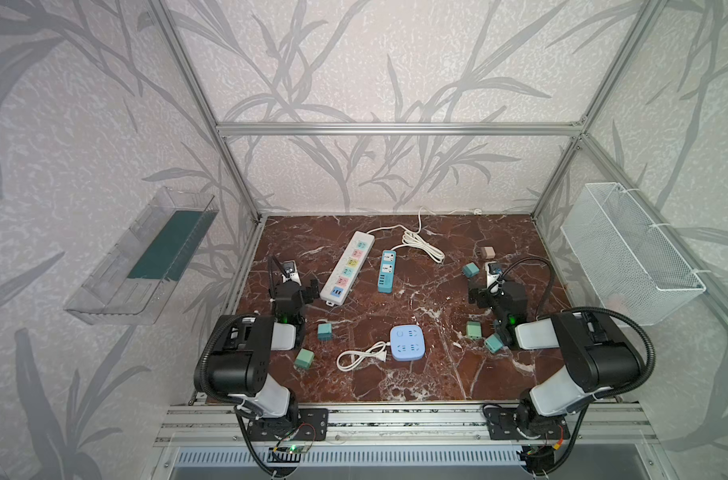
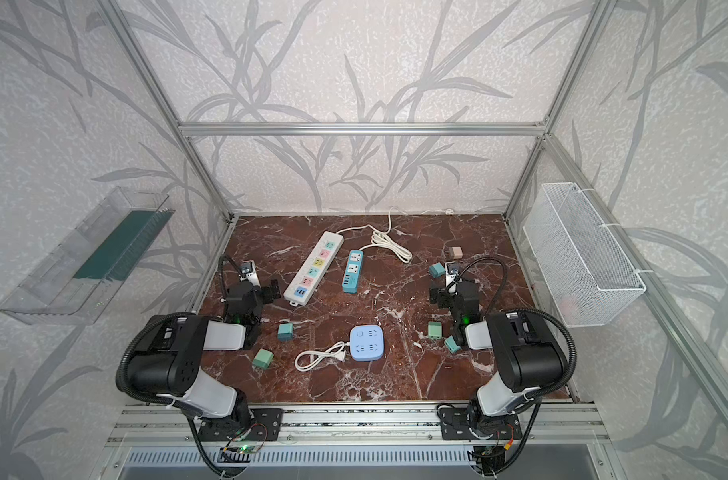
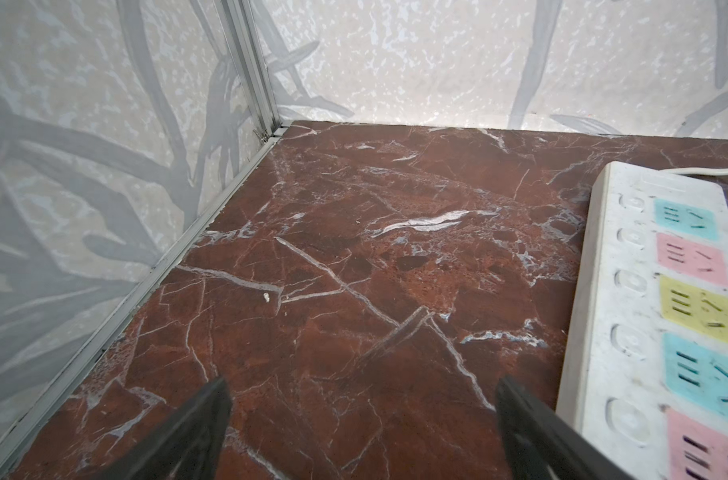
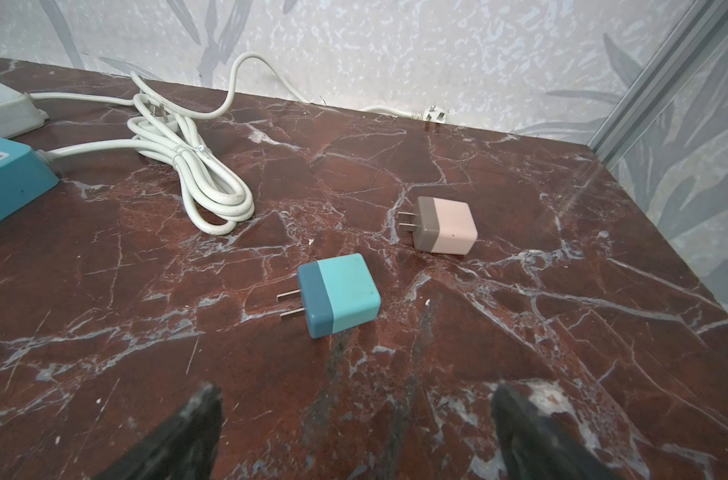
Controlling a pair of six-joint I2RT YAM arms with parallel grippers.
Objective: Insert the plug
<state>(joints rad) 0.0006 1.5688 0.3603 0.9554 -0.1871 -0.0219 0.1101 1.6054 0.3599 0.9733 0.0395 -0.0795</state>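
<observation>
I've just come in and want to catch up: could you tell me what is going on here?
Two robot arms are set to insert a plug, but nothing is held yet. The left gripper hangs open beside the white strip; the right gripper hangs open just short of a teal plug, with a pink plug beyond it. The plugs lie loose on the table, and no strip appears to have one in it.

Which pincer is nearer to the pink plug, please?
Right. The right pincer points toward the pink plug, close by; the left pincer is far across, beside the white strip.
</observation>
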